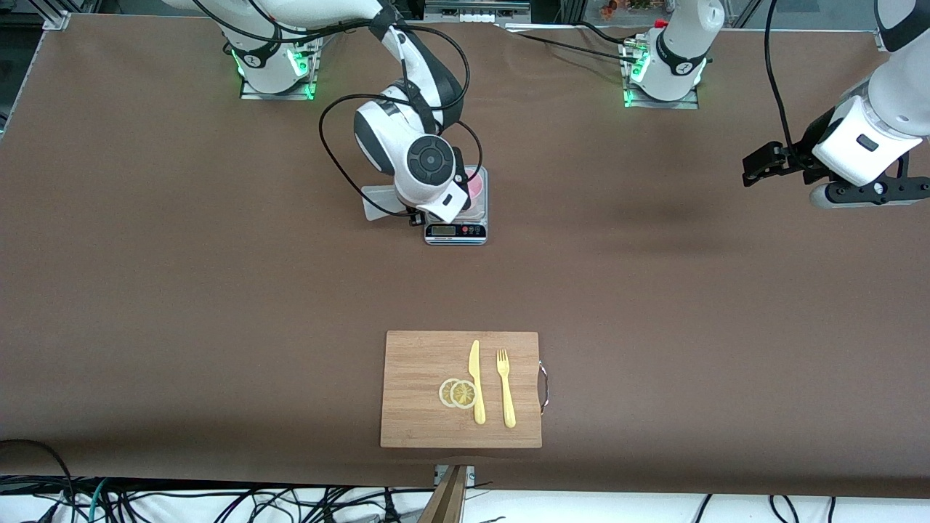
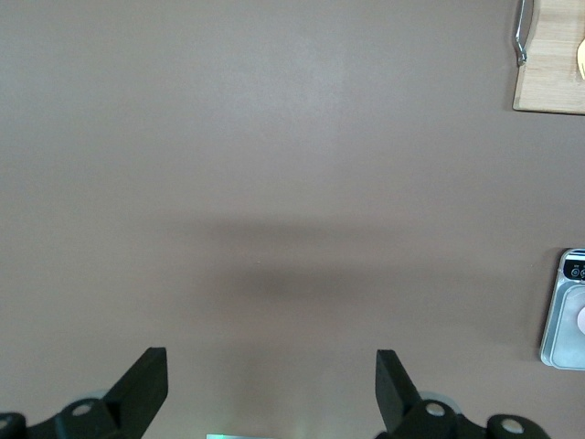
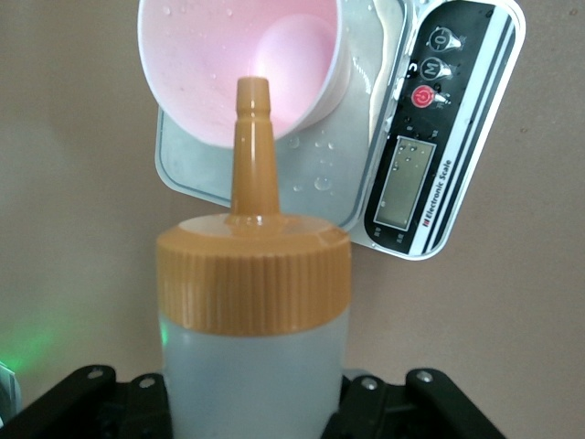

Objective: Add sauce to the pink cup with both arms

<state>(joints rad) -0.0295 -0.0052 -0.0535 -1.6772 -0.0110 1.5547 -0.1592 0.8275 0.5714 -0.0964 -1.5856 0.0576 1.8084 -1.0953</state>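
The sauce bottle point(image 3: 254, 366), translucent whitish with an orange cap, is held in my right gripper point(image 3: 256, 407), which is shut on its body. The orange nozzle point(image 3: 253, 137) points at the rim of the pink cup point(image 3: 201, 55), which stands on a small scale point(image 3: 430, 165). In the front view the right wrist hides most of the cup point(image 1: 477, 190); the bottle's whitish end point(image 1: 378, 202) sticks out beside the scale point(image 1: 455, 231). My left gripper point(image 1: 755, 165) is open and empty, waiting above bare table toward the left arm's end; its fingers point(image 2: 146, 380) stand wide apart.
A wooden cutting board point(image 1: 421, 363) lies nearer to the front camera than the scale, with a yellow knife point(image 1: 476, 381), a yellow fork point(image 1: 506, 388) and two lemon slices point(image 1: 458, 393) on it. Water drops lie on the scale's plate point(image 3: 320, 174).
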